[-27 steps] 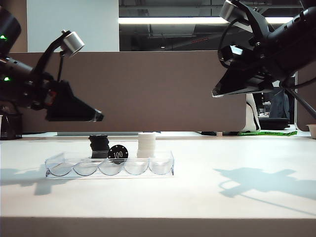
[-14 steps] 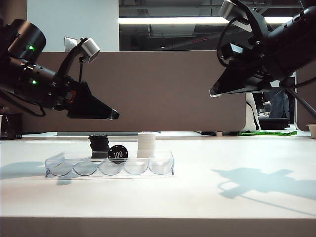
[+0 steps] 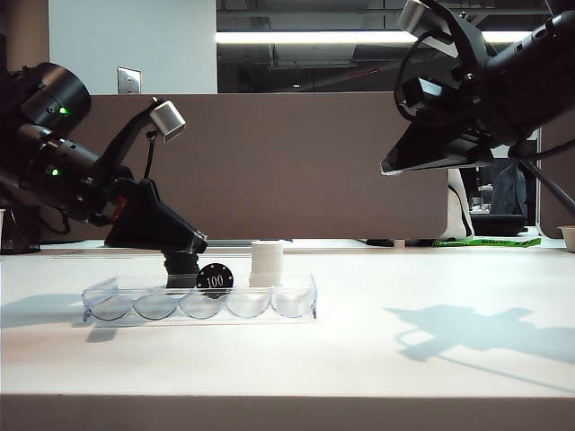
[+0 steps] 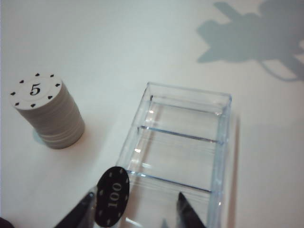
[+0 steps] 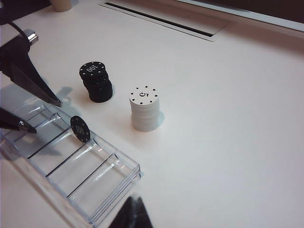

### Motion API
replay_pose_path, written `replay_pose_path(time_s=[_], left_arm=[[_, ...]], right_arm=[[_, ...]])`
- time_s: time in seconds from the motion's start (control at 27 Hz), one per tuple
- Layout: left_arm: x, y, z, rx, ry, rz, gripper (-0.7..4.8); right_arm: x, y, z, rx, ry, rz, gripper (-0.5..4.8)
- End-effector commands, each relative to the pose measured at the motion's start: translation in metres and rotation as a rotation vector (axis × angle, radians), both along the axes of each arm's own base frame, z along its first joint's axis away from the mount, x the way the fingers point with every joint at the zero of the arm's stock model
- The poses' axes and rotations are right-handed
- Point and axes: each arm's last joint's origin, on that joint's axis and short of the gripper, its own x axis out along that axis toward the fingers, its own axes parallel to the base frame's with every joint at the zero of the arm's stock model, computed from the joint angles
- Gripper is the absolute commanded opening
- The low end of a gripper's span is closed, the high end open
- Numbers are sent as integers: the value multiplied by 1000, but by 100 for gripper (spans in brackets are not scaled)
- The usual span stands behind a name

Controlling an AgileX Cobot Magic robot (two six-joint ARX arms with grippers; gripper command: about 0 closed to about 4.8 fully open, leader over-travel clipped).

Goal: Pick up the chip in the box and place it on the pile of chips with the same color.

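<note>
The black chip [image 4: 112, 196] marked "100" stands on edge in the clear box [image 4: 223, 142], leaning on its far wall [image 3: 215, 278] [image 5: 80, 128]. My left gripper [image 4: 135, 209] is open and low over that slot. One finger [image 4: 85, 205] is close beside the chip and the other finger [image 4: 184, 211] is well apart from it. In the exterior view the left gripper [image 3: 193, 244] hangs just above the box [image 3: 296, 301], partly hiding the pile of black chips [image 3: 182, 267] [image 5: 96, 81] behind it. My right gripper [image 5: 132, 211] is shut and empty, held high at the right [image 3: 386, 168].
A taller white chip stack [image 3: 267, 262] [image 4: 47, 114] [image 5: 145, 108] marked "5" stands right of the black pile, behind the box. A partition wall runs along the table's back edge. A small cup [image 3: 568, 237] sits at the far right.
My left gripper has come down and to the right, from well above the box to just over the chip's slot. The right arm, the chip and both stacks have not moved.
</note>
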Motion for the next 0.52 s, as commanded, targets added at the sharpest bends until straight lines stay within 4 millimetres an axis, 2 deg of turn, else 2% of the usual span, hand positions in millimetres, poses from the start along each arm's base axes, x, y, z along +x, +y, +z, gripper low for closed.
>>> replay_pose_path(time_s=[0.04,0.37,0.52], left_arm=[[3,0,1,19,-41,-4,220],[8,-1,-9,28,-48,3,220],[20,-4,-8,29,-55,7,220]], right_arm=[[0,1,4,14,-19,6,-6],[0,1,4,14,-18,7,-6],[0,1,4,14,-17,7,-6]])
